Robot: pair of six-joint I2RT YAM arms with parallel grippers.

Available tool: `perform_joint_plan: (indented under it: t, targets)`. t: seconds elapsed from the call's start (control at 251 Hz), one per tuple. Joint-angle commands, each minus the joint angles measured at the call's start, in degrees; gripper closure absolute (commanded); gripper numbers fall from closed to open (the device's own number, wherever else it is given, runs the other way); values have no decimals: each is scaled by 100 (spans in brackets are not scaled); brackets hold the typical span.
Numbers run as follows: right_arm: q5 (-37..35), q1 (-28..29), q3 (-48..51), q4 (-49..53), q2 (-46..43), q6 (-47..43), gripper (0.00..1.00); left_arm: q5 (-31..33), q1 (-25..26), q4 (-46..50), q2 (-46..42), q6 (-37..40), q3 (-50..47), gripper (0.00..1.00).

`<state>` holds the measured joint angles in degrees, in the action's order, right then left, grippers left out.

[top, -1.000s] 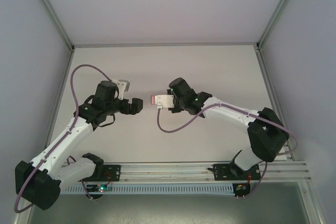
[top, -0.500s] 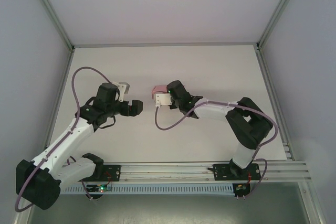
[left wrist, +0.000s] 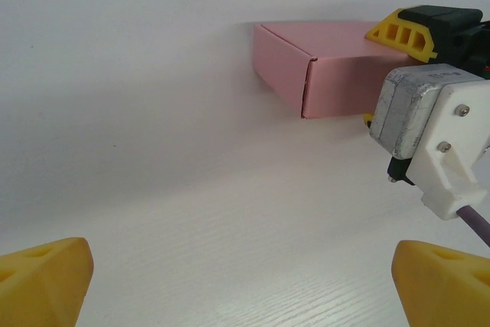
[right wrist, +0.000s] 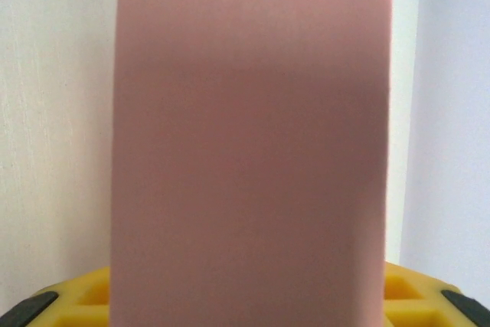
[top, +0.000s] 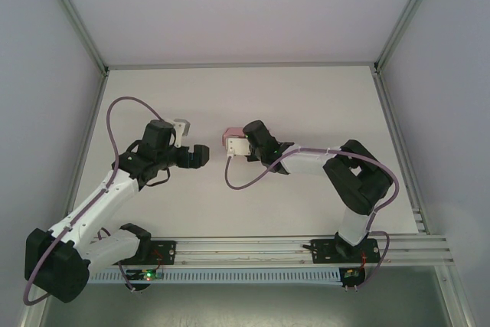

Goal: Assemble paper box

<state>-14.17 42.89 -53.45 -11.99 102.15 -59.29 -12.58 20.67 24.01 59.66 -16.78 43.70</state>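
Note:
The paper box (top: 228,135) is a small closed pink card box near the middle of the table. My right gripper (top: 234,143) is shut on it from the right. In the left wrist view the paper box (left wrist: 321,67) is low over the white table, with the right gripper's yellow fingers (left wrist: 402,34) on its far right end. In the right wrist view the paper box (right wrist: 253,143) stands between my right gripper's (right wrist: 253,308) yellow fingers (right wrist: 76,300). My left gripper (top: 200,155) is open and empty, a short way left of the box, its jaws (left wrist: 245,285) spread wide.
The white table (top: 230,97) is bounded by metal frame posts (top: 76,21) and grey walls on the left, right and back. The right wrist's grey camera block and purple cable (left wrist: 436,143) hang close on the right of the left wrist view.
The right arm has folded its elbow inward and lowered the box toward the table. The left arm has barely moved, and its jaws stay wide.

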Motion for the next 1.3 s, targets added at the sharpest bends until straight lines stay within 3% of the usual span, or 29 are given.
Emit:
perform_joint_plan:
  t: [0.0,0.052,0.311,0.391,0.495,0.563,0.906,1.022,1.161,1.293]
  targets:
    - [68,87,87,1085,63,225,56,53,31,-210,85,-49,-72,0]
    - [151,109,18,1282,-5,315,47,45,31,-229,110,-57,-72,0]
    - [456,184,50,1684,-284,564,41,53,34,-195,170,-64,-19,0]
    - [537,199,157,1684,-414,610,31,80,33,-194,156,-69,-15,0]
    - [649,219,182,1867,-583,703,10,97,34,-186,140,-63,-20,0]
    - [758,237,161,2026,-725,755,2,98,30,-177,134,-60,-5,0]
    - [1433,213,400,2046,-2281,1350,2,303,32,-89,7,-6,75,0]
    - [1283,-205,578,1330,-2967,2545,2,968,35,-145,-100,-129,45,0]
    - [1508,-1338,715,888,-3631,4575,2,2316,25,-642,-286,-199,-221,0]
    - [1013,-2180,1029,658,-3934,5890,2,3484,-58,-1311,-382,13,-515,0]
